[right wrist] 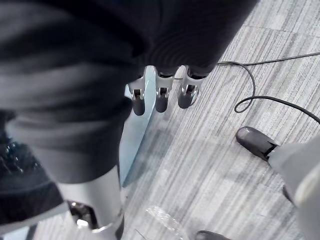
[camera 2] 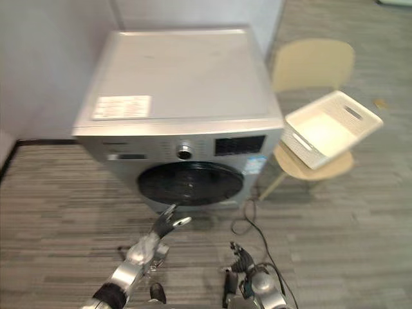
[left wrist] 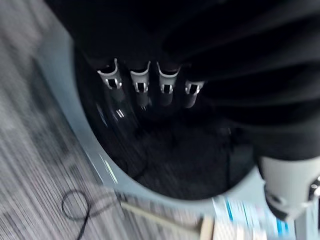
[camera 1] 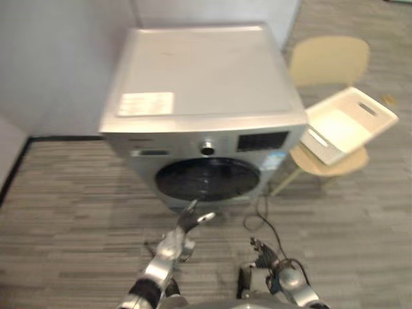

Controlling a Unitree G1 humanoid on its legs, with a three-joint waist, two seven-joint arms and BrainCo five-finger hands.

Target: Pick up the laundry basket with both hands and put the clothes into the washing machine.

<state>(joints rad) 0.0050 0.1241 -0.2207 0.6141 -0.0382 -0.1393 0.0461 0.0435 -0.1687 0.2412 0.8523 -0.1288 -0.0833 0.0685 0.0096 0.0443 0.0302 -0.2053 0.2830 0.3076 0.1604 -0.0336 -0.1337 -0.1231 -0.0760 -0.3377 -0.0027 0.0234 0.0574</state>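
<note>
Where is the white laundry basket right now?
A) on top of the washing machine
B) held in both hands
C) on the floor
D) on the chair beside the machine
D: the laundry basket rests tilted on the beige chair right of the washing machine.

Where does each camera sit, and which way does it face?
Left eye view: on the head, looking down at the washing machine, with the laundry basket on a chair beside it; left robot hand and right robot hand low in front.
Right eye view: beside it on the head; shares that scene.
Left wrist view: along the left robot hand's straight fingers at the machine's dark door.
Right wrist view: along the right robot hand toward the floor.
</note>
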